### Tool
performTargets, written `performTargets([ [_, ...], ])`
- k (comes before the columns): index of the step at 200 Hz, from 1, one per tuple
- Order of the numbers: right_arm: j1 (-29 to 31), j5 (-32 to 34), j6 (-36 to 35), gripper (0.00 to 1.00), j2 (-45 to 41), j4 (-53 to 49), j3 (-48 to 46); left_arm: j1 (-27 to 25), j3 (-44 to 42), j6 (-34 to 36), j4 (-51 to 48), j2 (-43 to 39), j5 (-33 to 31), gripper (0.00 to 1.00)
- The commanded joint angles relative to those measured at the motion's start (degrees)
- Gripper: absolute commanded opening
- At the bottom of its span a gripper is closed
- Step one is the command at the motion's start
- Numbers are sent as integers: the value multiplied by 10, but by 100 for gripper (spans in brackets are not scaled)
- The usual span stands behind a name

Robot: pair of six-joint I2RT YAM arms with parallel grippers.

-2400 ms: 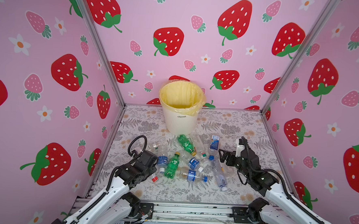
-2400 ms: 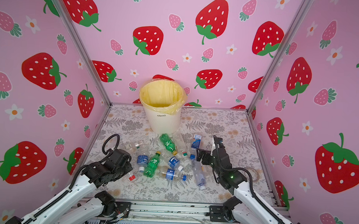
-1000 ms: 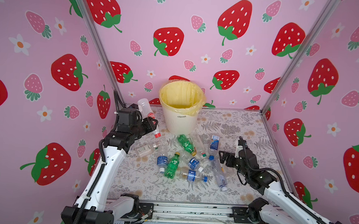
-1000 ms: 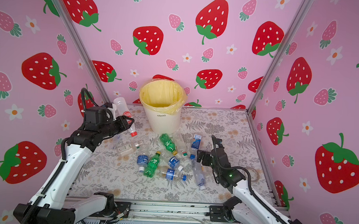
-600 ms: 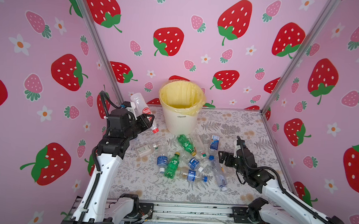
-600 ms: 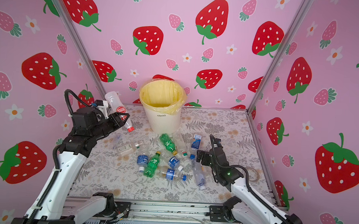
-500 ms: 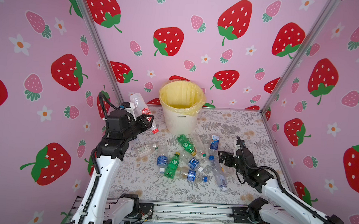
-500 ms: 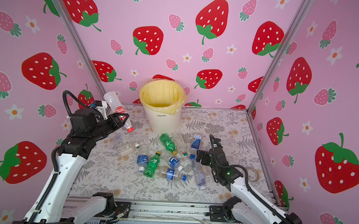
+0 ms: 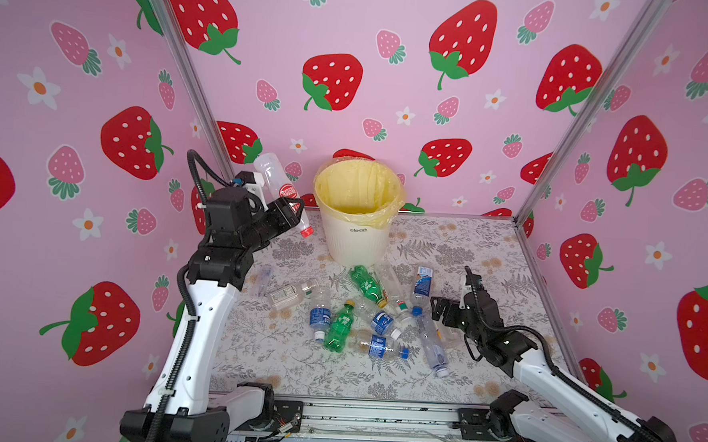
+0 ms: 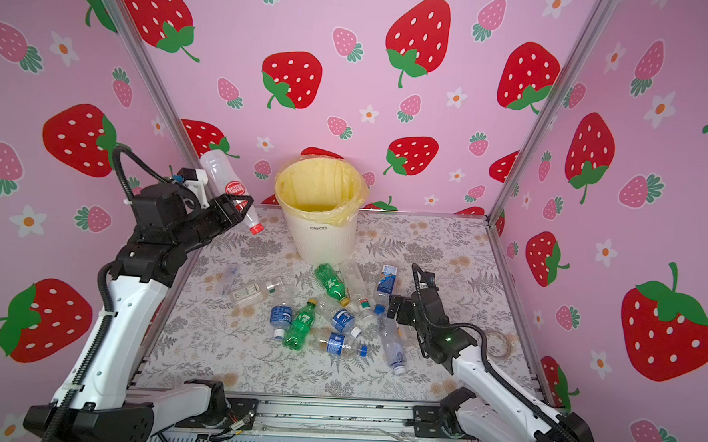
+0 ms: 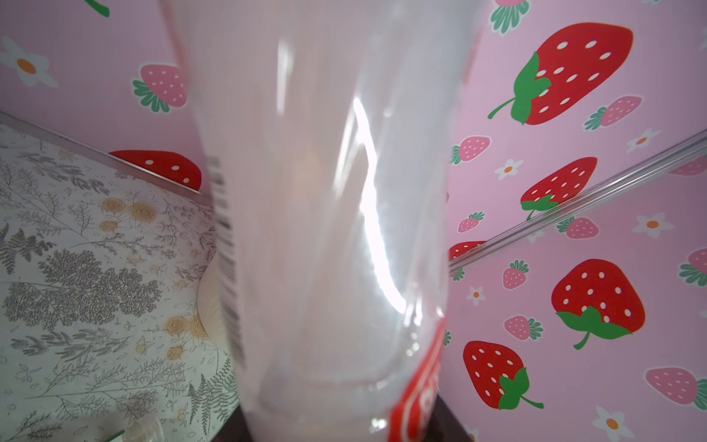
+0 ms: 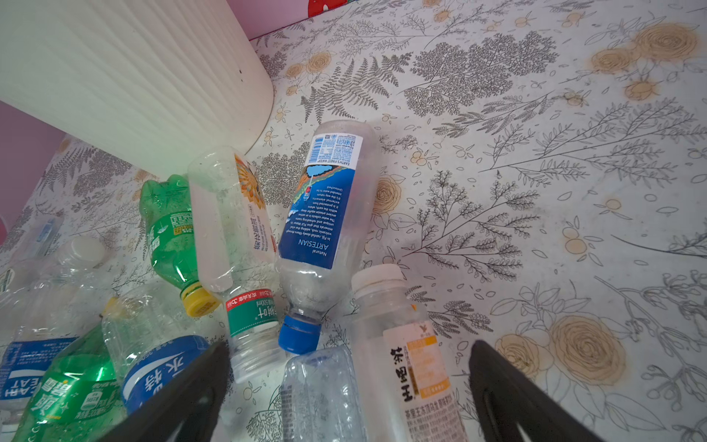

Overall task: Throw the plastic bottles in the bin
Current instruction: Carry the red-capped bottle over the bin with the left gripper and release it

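My left gripper [image 9: 293,211] [image 10: 238,207] is raised left of the bin and shut on a clear plastic bottle [image 9: 277,182] [image 10: 225,177] with a red label. Its red cap tilts down towards the floor. That bottle [image 11: 325,229] fills the left wrist view and hides the jaws. The bin [image 9: 355,234] [image 10: 322,239] [image 12: 134,76] is white and ribbed, with a yellow liner, and stands at the back. Several plastic bottles [image 9: 367,285] [image 10: 301,323] lie heaped in front of it. My right gripper [image 9: 443,314] [image 10: 397,309] [image 12: 348,346] is open and low at the heap's right edge. It straddles a white-capped bottle [image 12: 405,344].
Pink strawberry walls and metal corner posts [image 9: 574,113] close in the floral floor on three sides. A clear ring [image 10: 498,342] lies right of my right arm. The blue-labelled bottle [image 12: 325,214] points its cap at my right gripper.
The left arm lifted the red-labelled bottle from the heap's left edge to rim height beside the bin. It has risen further in the last half second. The right gripper stays put, open.
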Motion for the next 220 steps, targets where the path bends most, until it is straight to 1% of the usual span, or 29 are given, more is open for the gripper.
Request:
performTargets([
  [1, -5, 16, -7, 99, 3, 8, 19, -34, 109, 20, -6, 74, -22, 52],
  [16, -8, 19, -10, 99, 5, 8, 22, -66, 197, 41, -27, 150, -49, 52],
  [37, -11, 21, -13, 99, 4, 4, 24, -110, 295, 78, -33, 252, -112, 54],
  [45, -12, 21, -14, 99, 3, 2, 26, -118, 332, 86, -38, 291, -123, 63],
  [50, -12, 21, -14, 99, 2, 0, 27, -120, 361, 89, -51, 317, -145, 70],
  [59, -12, 21, -12, 99, -3, -5, 28, -124, 426, 94, -101, 364, -176, 82],
  [60, -13, 21, -12, 99, -4, -5, 28, -124, 433, 95, -107, 369, -179, 83],
  [63, -13, 20, -12, 99, -6, -7, 28, -125, 465, 98, -126, 383, -187, 96],
  [65, -13, 20, -11, 99, -7, -8, 29, -126, 483, 101, -136, 391, -193, 100],
  [76, -13, 20, -9, 99, -14, -14, 27, -127, 566, 105, -206, 432, -214, 99],
  [87, -13, 20, -6, 99, -36, -18, 24, -128, 595, 110, -227, 438, -220, 99],
  [101, -13, 22, -5, 99, -51, -22, 18, -129, 571, 113, -209, 411, -211, 99],
  [146, -14, 25, 0, 99, -73, -46, 19, -129, 396, 100, -131, 251, -202, 99],
  [175, -15, 24, 6, 99, -80, -64, 28, -128, 311, 108, -126, 177, -191, 99],
  [220, -15, 33, 0, 99, -69, -95, 48, -120, 161, 128, -119, 78, -196, 99],
])
